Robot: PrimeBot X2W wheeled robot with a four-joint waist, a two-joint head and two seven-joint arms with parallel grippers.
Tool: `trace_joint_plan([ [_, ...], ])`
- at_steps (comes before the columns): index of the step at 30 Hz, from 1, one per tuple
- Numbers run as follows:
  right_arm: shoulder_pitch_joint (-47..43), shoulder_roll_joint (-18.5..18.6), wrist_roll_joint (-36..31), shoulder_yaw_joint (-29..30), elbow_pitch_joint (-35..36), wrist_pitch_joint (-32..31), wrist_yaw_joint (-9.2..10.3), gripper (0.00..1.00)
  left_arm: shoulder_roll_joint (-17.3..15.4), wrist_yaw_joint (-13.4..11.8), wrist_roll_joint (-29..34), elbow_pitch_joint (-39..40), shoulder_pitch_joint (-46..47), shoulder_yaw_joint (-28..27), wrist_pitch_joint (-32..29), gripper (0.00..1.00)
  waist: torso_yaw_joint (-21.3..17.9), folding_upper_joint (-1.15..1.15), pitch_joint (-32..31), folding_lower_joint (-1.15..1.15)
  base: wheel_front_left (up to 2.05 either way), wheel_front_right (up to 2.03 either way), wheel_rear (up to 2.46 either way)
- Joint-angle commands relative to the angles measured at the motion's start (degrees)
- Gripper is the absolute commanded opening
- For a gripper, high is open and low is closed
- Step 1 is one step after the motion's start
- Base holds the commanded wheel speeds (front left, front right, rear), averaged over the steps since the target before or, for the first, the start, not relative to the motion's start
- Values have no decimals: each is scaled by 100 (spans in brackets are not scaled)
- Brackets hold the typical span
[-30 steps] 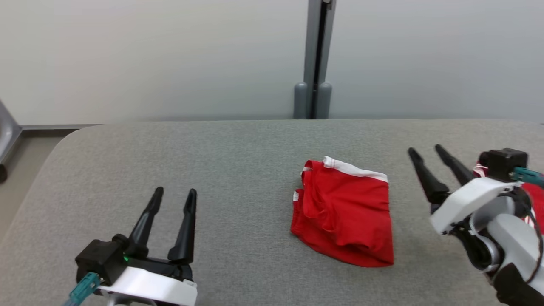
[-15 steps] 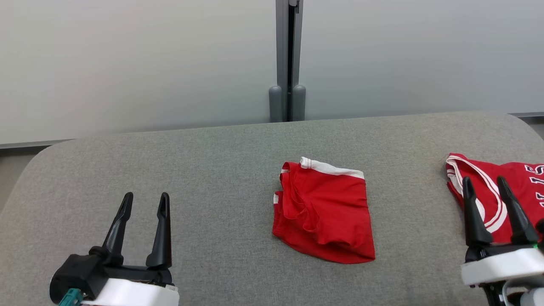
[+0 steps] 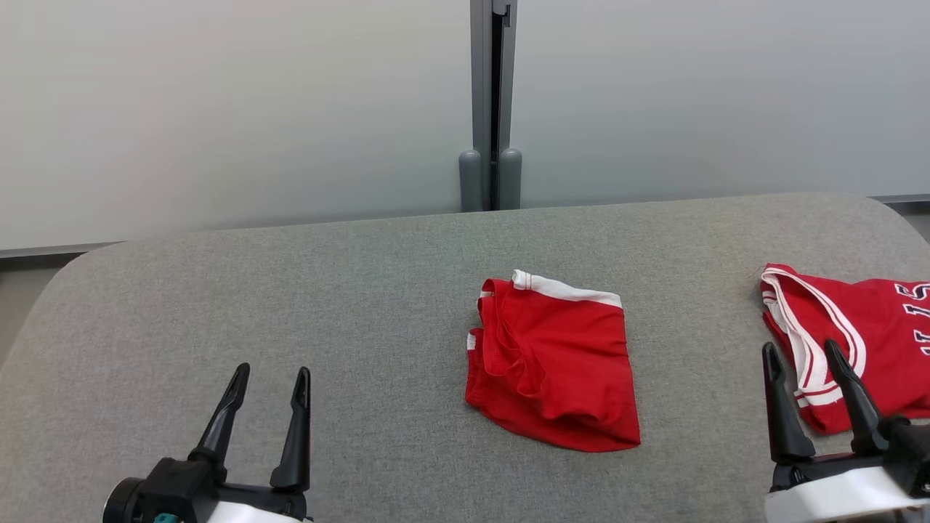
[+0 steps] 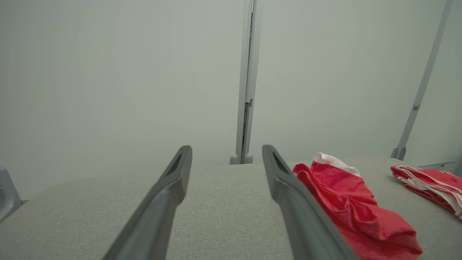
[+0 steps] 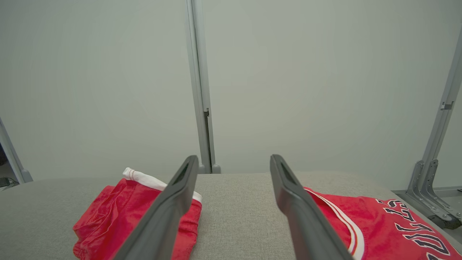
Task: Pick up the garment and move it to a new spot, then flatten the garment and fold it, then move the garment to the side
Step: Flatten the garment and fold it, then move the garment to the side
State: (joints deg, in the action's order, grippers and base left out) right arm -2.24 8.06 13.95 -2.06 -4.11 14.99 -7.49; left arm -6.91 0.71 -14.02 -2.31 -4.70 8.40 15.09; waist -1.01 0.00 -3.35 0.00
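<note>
Garment (image 3: 556, 363) | between left pincer (image 3: 272, 372) and right pincer (image 3: 799, 347) | touching neither

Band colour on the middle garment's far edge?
White band on red garment; best in head view.

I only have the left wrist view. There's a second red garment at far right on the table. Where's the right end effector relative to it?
Observer: In the head view, the right end effector is open, with its tips overlapping the jersey's white-striped left edge.
Operator: Is it gripping the fabric?
Observer: No. The right wrist view shows bare table between its open jaws, and the jersey lies just to the right.
Operator: Any print on it?
Observer: Yes, dark lettering outlined in white.
</note>
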Motion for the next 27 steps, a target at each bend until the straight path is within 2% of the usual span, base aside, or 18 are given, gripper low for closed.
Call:
trace_joint_plan([
  [1,77,69,-44,-19,-7,24,-2,100,9,25,43,-63,-28,-62,7,100,3,0,-1,0,0,0,0],
  [4,152,97,-57,-67,-69,24,-2,100,94,14,110,-222,-57,-163,7,100,11,0,-5,0,0,0,0],
  [9,188,114,-21,-78,-185,24,-2,100,167,132,193,-391,22,-291,7,100,66,0,11,0,0,0,0],
  [23,276,156,36,-232,-375,24,-2,100,309,346,385,-489,114,-381,7,100,160,0,37,0,0,0,0],
  [27,474,213,136,-445,-707,-98,-2,100,325,391,404,-507,150,-386,7,100,179,0,61,0,0,0,0],
])
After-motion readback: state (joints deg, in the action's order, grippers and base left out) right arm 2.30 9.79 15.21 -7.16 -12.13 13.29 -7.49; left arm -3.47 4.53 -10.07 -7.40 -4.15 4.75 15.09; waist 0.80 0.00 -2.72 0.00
